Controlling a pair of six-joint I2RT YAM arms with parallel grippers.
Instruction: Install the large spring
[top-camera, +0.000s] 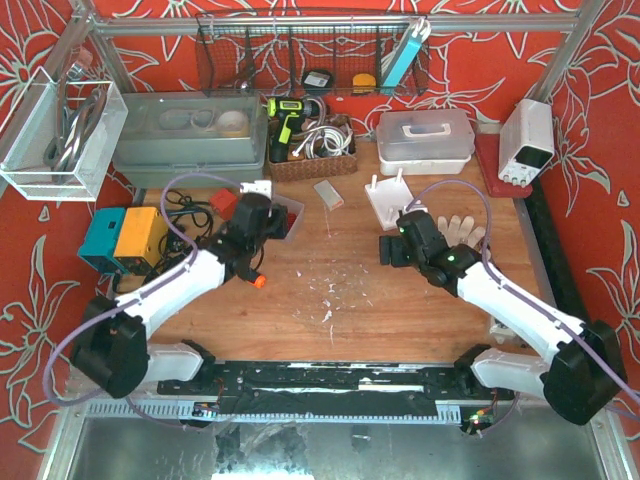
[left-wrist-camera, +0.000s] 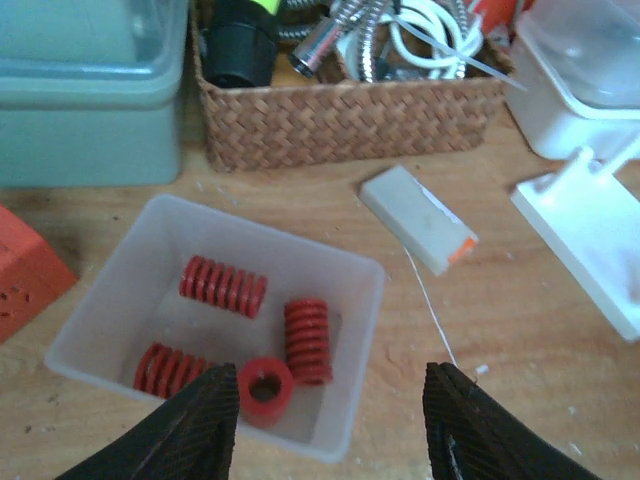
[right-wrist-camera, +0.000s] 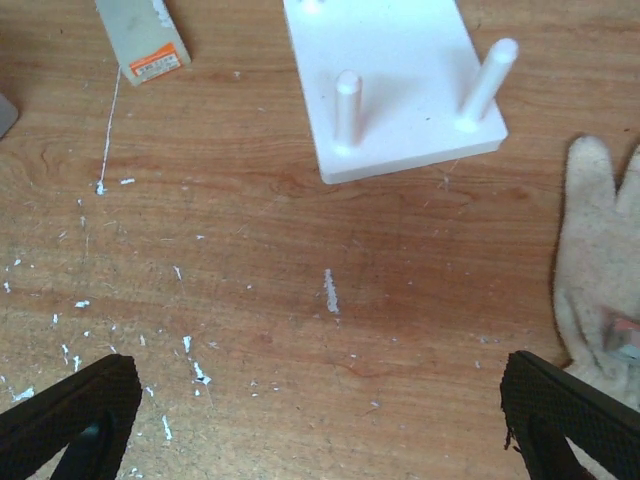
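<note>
**Both pincers spread, springs lying in their tray**

From above, my left pincer (top-camera: 262, 225) hangs at the near edge of the clear plastic tray (top-camera: 295, 207). My right pincer (top-camera: 405, 238) sits just short of the white four-peg base plate (top-camera: 388, 200). No writing is legible.

At my left wrist, four red coil springs (left-wrist-camera: 223, 286) lie in the tray (left-wrist-camera: 365, 290), one end-on beside my left finger (left-wrist-camera: 205, 425). I cannot tell which is the large one. The jaws are wide apart, holding nothing. Beyond lies a grey block with an orange label (left-wrist-camera: 418, 218), its print unreadable.

At my right wrist, the fingers (right-wrist-camera: 570, 420) are spread wide and empty over the wooden table (right-wrist-camera: 300, 230), with the base plate (right-wrist-camera: 400, 90) ahead and a white fabric glove (right-wrist-camera: 600, 250) to the right.
</note>
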